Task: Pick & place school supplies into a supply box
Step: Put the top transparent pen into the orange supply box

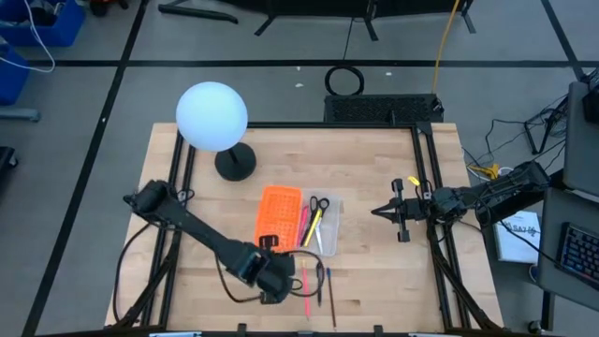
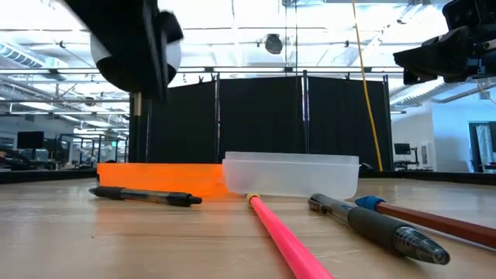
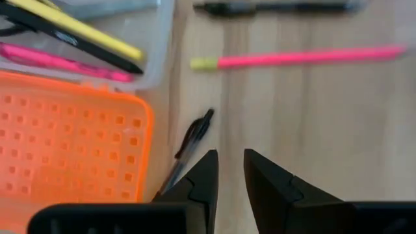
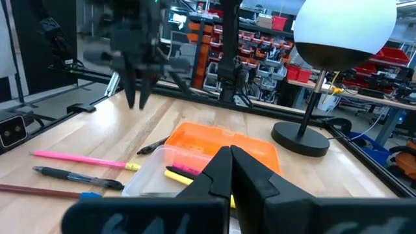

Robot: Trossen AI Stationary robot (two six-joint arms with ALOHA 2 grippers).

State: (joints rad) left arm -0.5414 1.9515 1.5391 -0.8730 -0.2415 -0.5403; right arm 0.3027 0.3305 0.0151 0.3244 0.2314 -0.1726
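The supply box lies mid-table: an orange half with a grid of holes (image 1: 279,213) and a clear tray (image 1: 323,225). The tray holds black-handled scissors (image 1: 319,203), a yellow pen (image 3: 84,32) and a pink pen (image 3: 58,62). My left gripper (image 3: 231,166) hovers over bare wood by the orange half's near corner, pointing down, its fingers a little apart with nothing between them. Beside it on the table lies a short black pen (image 3: 192,138). Farther off lie a pink pen (image 3: 299,57), a black pen (image 3: 273,8) and a brown pencil (image 2: 442,221). My right gripper (image 4: 231,156) waits shut at the table's right.
A white globe lamp (image 1: 212,115) on a black round foot (image 1: 235,164) stands at the far left of the table. Black frame rails (image 1: 429,187) run along the left and right sides. Bare wood lies between the box and my right gripper (image 1: 379,213).
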